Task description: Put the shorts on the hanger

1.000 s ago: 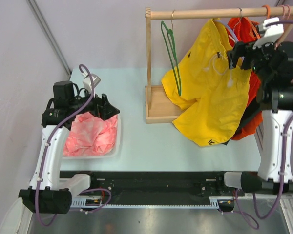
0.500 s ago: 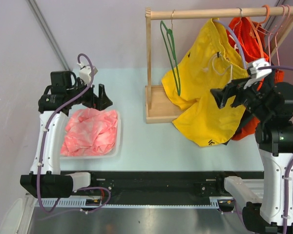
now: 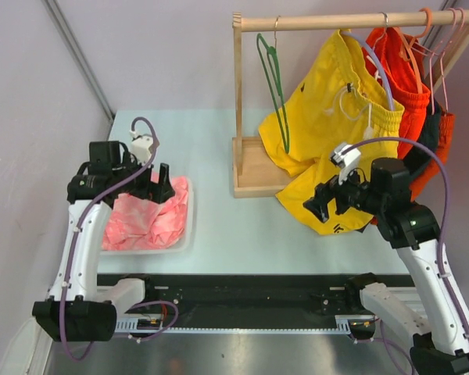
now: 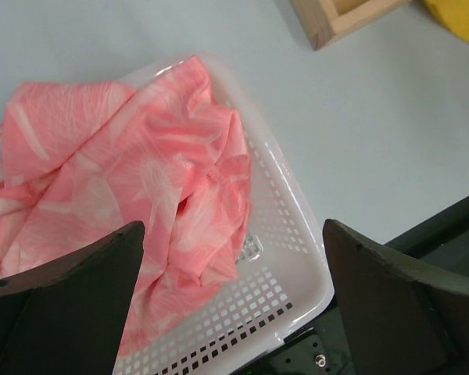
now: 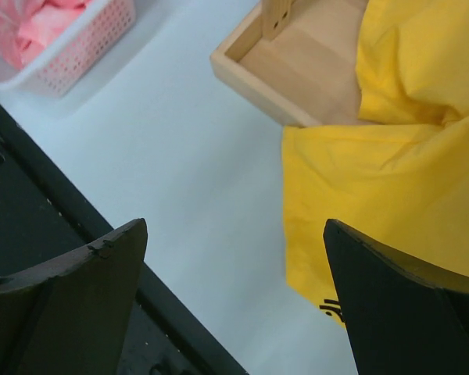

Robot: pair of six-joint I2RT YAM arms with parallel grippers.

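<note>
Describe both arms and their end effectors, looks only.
The left arm and right arm have white links and black joints, with a lilac cable along each. The left end effector and right end effector have dark, wedge-shaped fingers.

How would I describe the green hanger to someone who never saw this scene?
Find the wooden rack at the far side of the table. From its top rail, near the left post, hangs a thin dark green hanger. It is the only green one and bare; the yellow shorts hang to its right.
</note>
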